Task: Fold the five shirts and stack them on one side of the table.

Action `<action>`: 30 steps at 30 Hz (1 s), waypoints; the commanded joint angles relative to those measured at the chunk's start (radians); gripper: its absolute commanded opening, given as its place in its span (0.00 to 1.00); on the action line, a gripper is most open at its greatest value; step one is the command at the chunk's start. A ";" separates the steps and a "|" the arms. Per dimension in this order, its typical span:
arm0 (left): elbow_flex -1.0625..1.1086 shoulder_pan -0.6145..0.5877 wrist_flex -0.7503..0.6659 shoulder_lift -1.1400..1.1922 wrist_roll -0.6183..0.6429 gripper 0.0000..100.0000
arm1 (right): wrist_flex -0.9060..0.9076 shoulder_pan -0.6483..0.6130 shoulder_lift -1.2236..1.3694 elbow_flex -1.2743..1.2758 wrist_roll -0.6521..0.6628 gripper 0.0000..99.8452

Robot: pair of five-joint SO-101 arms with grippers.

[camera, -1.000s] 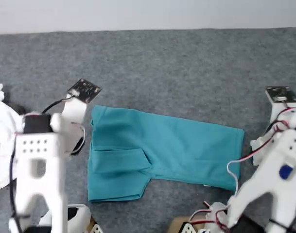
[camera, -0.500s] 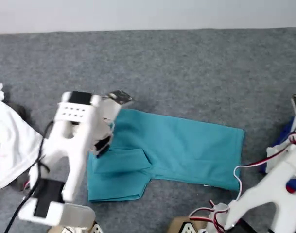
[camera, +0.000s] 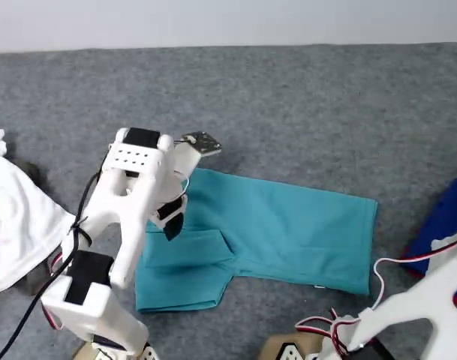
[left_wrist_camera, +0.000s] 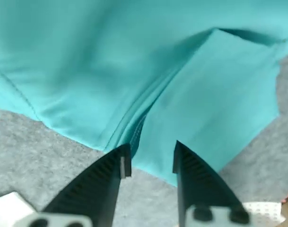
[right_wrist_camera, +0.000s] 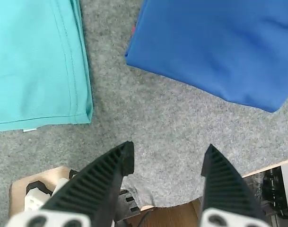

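White plastic shells throughout. On the left arm [camera: 127, 202]: a grid of small holes, black motor blocks, a trailing black cable [camera: 79, 219]. On the right arm [camera: 431, 300]: red and white wires [camera: 329, 328]. Left end effector [left_wrist_camera: 152, 156] and right end effector [right_wrist_camera: 170, 153] black, ribbed, white-based.

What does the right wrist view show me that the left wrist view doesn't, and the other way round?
Right wrist alone: the blue shirt lying apart from the teal shirt, at its hemmed edge, with the open right gripper above bare grey mat. Left wrist alone: the folded-in sleeve, with the open left gripper at the cloth's edge. Shared: the teal shirt and the grey mat.
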 commanded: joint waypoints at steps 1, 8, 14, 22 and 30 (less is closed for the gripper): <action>-0.050 -0.043 0.040 -0.014 -0.049 0.16 | 0.042 0.007 -0.045 -0.002 -0.002 0.24; -0.074 -0.238 0.055 -0.163 -0.031 0.15 | 0.044 -0.166 -0.163 -0.002 0.060 0.24; -0.067 -0.471 0.055 -0.413 0.011 0.11 | 0.036 -0.533 -0.173 -0.003 0.017 0.24; -0.062 -0.844 0.054 -0.597 0.032 0.11 | -0.058 -1.090 0.045 -0.009 -0.117 0.24; -0.061 -1.082 0.054 -0.605 0.071 0.11 | -0.254 -1.429 0.199 -0.011 -0.109 0.24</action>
